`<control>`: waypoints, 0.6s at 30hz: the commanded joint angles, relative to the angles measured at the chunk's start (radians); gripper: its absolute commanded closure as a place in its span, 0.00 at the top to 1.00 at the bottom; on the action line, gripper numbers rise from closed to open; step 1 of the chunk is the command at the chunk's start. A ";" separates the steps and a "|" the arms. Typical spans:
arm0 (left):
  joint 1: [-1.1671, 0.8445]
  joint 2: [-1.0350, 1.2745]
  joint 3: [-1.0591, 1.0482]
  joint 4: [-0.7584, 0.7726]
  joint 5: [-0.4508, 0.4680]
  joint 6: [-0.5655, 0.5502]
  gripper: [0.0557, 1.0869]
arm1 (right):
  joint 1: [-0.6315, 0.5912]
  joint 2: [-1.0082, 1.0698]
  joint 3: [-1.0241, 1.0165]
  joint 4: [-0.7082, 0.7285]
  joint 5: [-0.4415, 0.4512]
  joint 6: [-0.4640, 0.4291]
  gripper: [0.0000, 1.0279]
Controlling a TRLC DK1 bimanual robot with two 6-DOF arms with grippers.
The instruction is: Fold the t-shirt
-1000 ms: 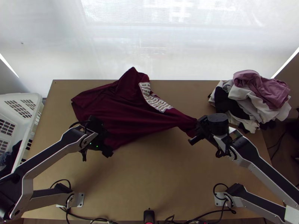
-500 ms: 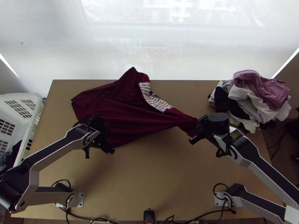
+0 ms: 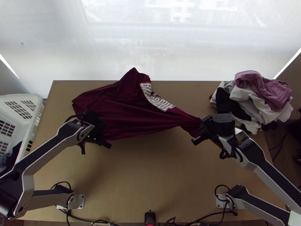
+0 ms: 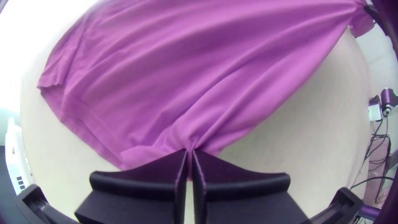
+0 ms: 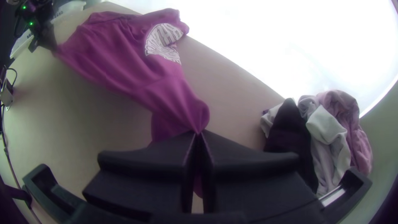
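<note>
A white basket [image 3: 39,101] stands to the outer side of the left end effector [image 3: 98,130], with dark clothing [image 3: 14,155] inside. The t-shirt [image 3: 128,113], maroon with a white print [image 3: 156,100], lies rumpled on the surface [image 3: 150,177], stretched between the left end effector and the right end effector [image 3: 201,131]. Both are closed on it, each pinching a gathered bit of cloth. The left wrist view shows creases fanning from that grip; the right wrist view shows a narrow, twisted stretch leading to its fingers [image 5: 145,155], and a clothes pile [image 5: 327,128] near them.
</note>
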 commanded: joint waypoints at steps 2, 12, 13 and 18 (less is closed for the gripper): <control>0.134 -0.132 0.206 -0.148 0.001 0.039 0.04 | -0.008 -0.029 0.078 -0.025 0.000 -0.008 0.03; 0.245 -0.249 0.513 -0.242 0.001 0.073 0.04 | -0.008 -0.073 0.269 -0.056 0.002 -0.048 0.03; 0.245 -0.254 0.545 -0.248 0.001 0.073 0.04 | -0.008 -0.078 0.286 -0.057 0.002 -0.048 0.03; 0.245 -0.275 0.700 -0.260 0.001 0.072 0.04 | -0.003 -0.113 0.341 -0.060 0.002 -0.066 0.03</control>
